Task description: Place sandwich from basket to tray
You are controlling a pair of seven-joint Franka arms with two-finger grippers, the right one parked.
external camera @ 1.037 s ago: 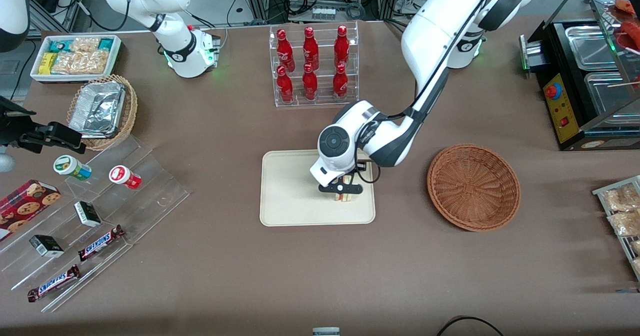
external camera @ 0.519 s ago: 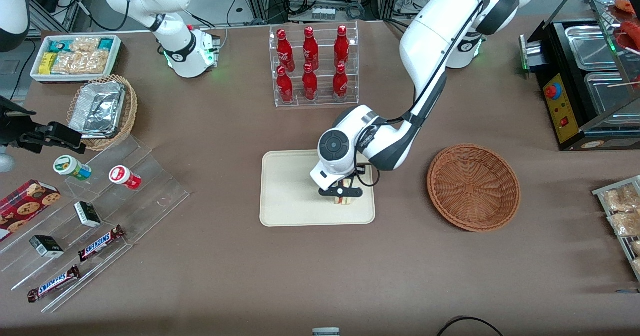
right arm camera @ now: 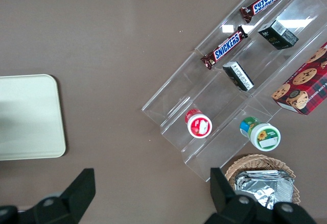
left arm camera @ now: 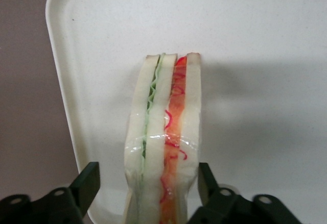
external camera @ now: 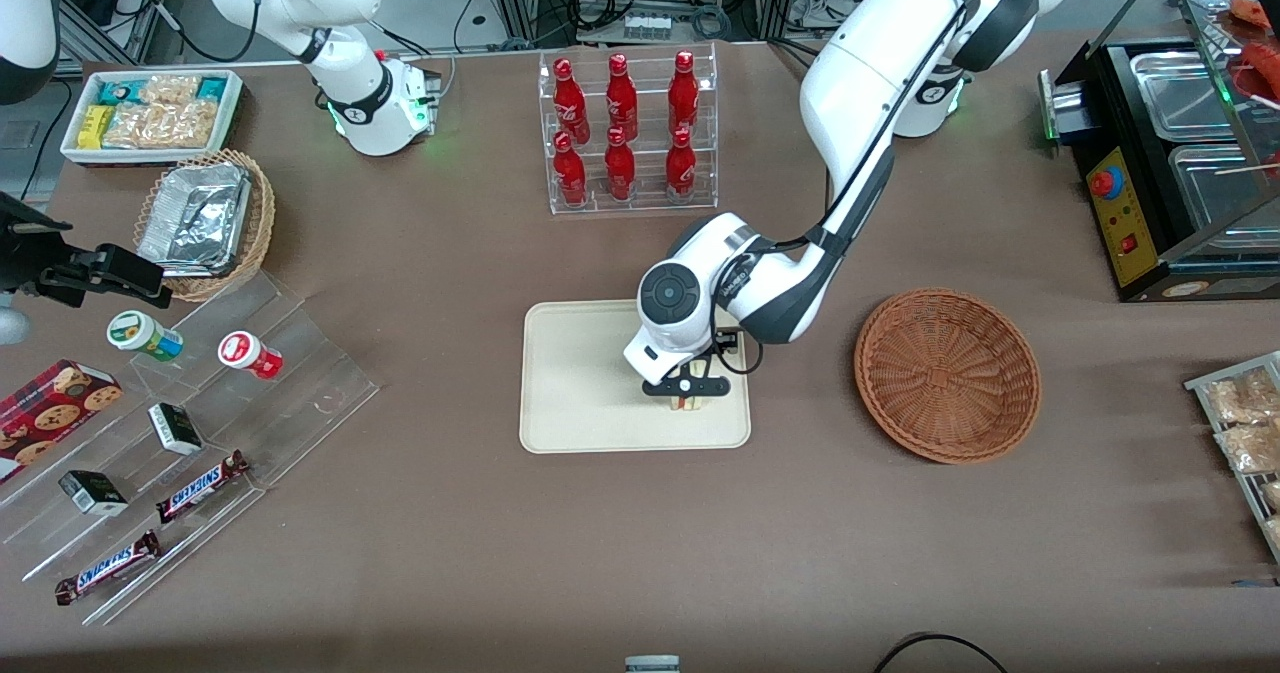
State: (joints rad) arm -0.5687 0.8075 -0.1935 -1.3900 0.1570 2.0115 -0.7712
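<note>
Sandwich (left arm camera: pixel 163 142) standing on its edge on the tray (external camera: pixel 580 393), directly under and between the gripper (external camera: pixel 686 389) fingers, which look spread with gaps either side. Basket (external camera: pixel 946 374) empty, well off toward the working arm's end. Release step, apparently; next, a straight lift clear without tipping the wedge.

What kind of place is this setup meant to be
Likely a lab mock-up of a snack counter: a rack of red bottles, candy bars on clear steps, a food warmer. The end effector is open around the sandwich on the tray.
</note>
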